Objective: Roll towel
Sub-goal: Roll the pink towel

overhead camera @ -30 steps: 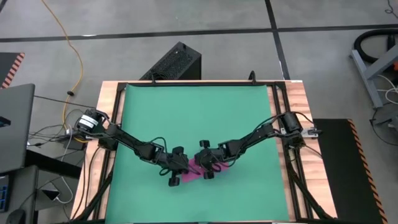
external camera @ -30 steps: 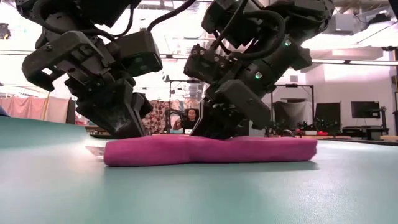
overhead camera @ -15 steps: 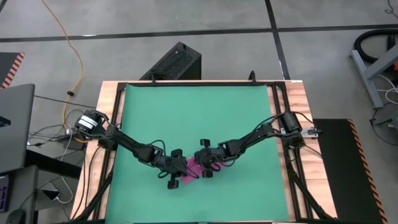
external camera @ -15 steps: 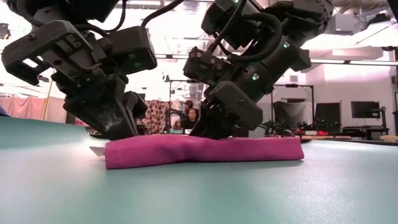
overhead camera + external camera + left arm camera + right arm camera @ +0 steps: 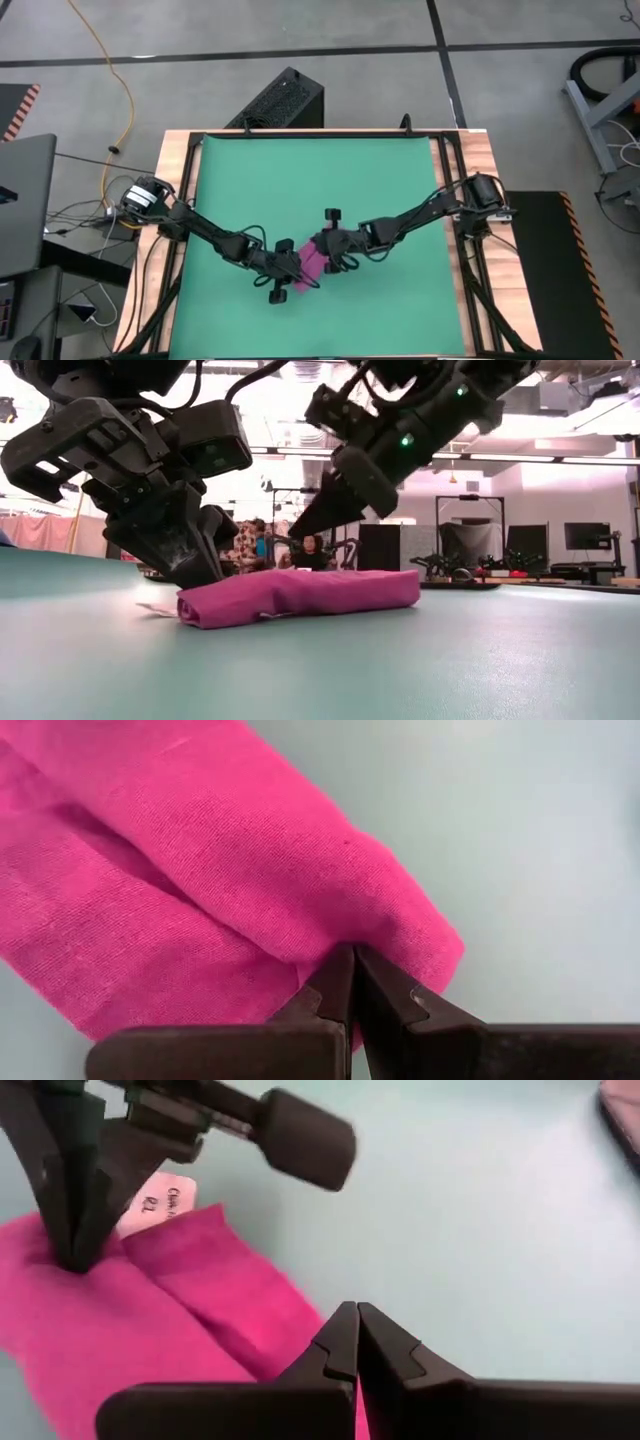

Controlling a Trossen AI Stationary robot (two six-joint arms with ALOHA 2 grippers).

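The magenta-pink towel [image 5: 307,266] lies as a short thick roll [image 5: 300,595] on the green mat [image 5: 320,180], toward the near middle. Its white tag [image 5: 160,1198] sticks out flat on the mat at the roll's left end. My left gripper [image 5: 205,578] is shut, with its tips down on that end. My right gripper [image 5: 298,528] is shut too. It hangs above the roll's middle, clear of the cloth, with nothing between its fingers [image 5: 357,1312]. My left gripper presses its shut fingertips [image 5: 352,955] down onto the towel at a crease between two folds [image 5: 325,935], close to the tagged end. The fingers come slanting down from the table's left. The towel lies flat on the mat under them.
The mat covers most of the wooden table [image 5: 480,160], with open mat all round the towel. A black box [image 5: 285,100] stands on the floor past the far edge. People [image 5: 312,550] sit in the room behind the table.
My right gripper has lifted off the towel and tipped nearer to level, staying shut. The towel's right end has swung toward the table's far side, so the roll now looks shorter and thicker. The end under my left gripper has stayed in place.
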